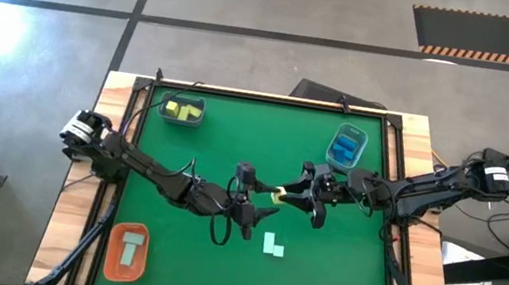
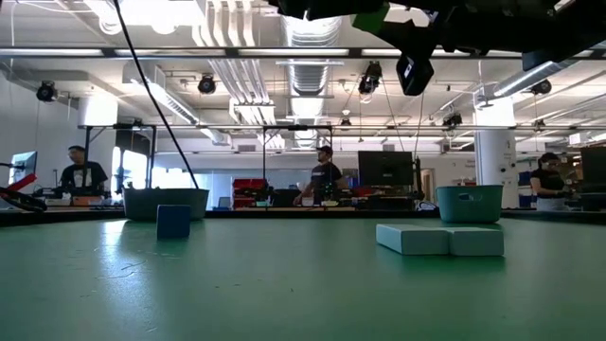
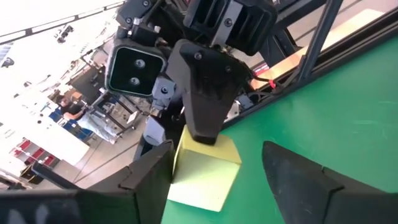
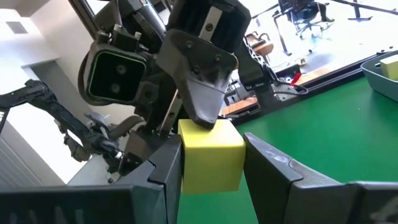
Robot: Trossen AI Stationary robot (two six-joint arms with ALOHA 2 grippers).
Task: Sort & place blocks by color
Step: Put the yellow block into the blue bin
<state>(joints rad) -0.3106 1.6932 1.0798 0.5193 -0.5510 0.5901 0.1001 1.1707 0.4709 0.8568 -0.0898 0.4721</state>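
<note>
A yellow cube block [image 1: 276,197] hangs in the air over the middle of the green table, between my two grippers. My right gripper [image 4: 212,142], reaching in from the table's right, is shut on it. My left gripper [image 3: 216,155], reaching in from the left, is open with one finger on each side of the same block [image 3: 202,171]. A gap shows between the block and one left finger [image 3: 298,177]. Two pale mint blocks [image 1: 273,243] lie flat on the table just nearer than the grippers. A blue block [image 2: 173,221] stands on the table in the low view. My right gripper pinches the yellow block by two opposite side faces [image 4: 186,163] between its two fingers. It comes roughly level from the table's right. The block is lifted clear of the table. My left gripper's one finger [image 3: 152,177] lies at the block's side [image 3: 177,168]; whether it touches, I cannot tell.
A grey-blue tray [image 1: 182,111] holding yellow blocks stands at the far left. Another grey-blue tray [image 1: 346,146], holding blue blocks, stands at the far right. An orange tray [image 1: 127,250] with two pale blocks in it sits at the near left. People stand in the room beyond the table.
</note>
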